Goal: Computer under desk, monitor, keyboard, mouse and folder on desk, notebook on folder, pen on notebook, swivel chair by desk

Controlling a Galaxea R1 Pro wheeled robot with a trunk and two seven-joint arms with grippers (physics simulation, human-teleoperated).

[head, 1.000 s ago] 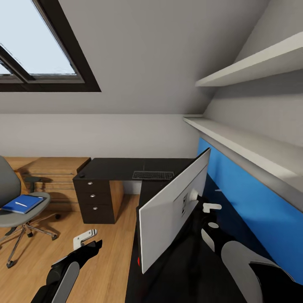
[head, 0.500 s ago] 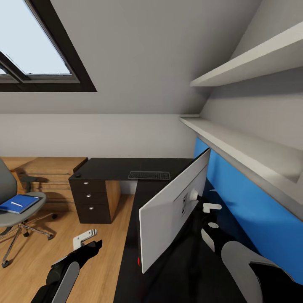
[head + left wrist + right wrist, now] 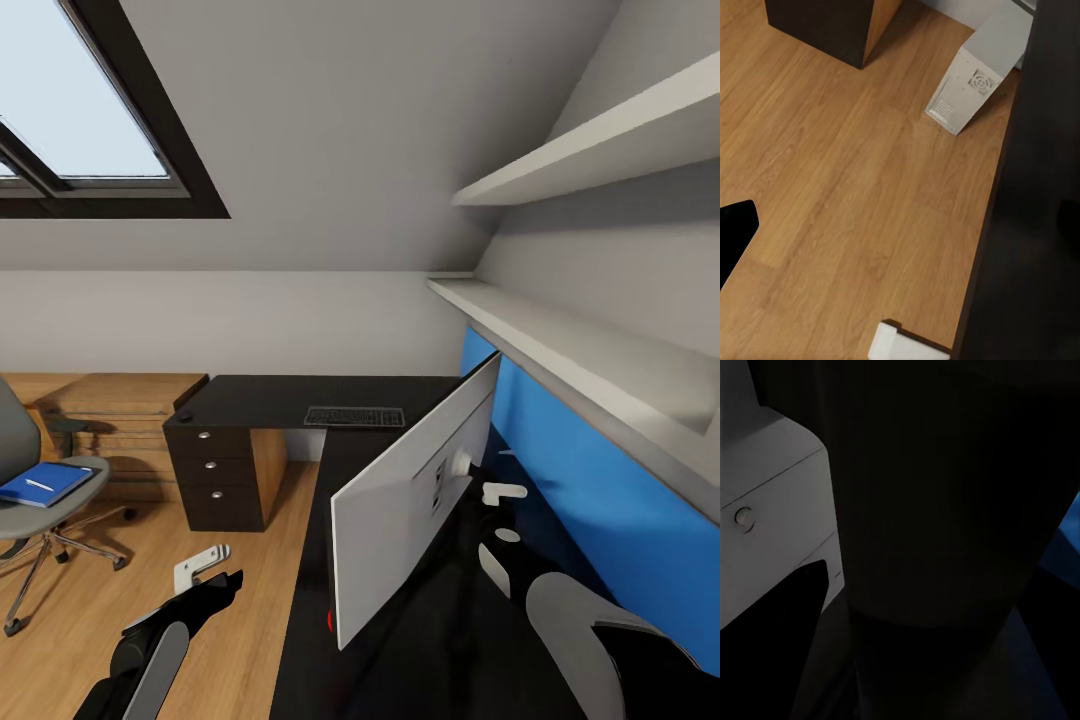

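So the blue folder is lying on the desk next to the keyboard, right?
Not quite. The head view shows the blue folder lying on the swivel chair, off to the left of the desk. The keyboard is on the desk.

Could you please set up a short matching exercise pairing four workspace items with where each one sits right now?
Items:
1. keyboard
2. folder
3. computer
4. monitor

Places:
A. on the swivel chair seat
B. on the floor by the desk
C. flat on the far part of the desk
D. in the right gripper, over the near part of the desk

Pairs: 1-C, 2-A, 3-B, 4-D
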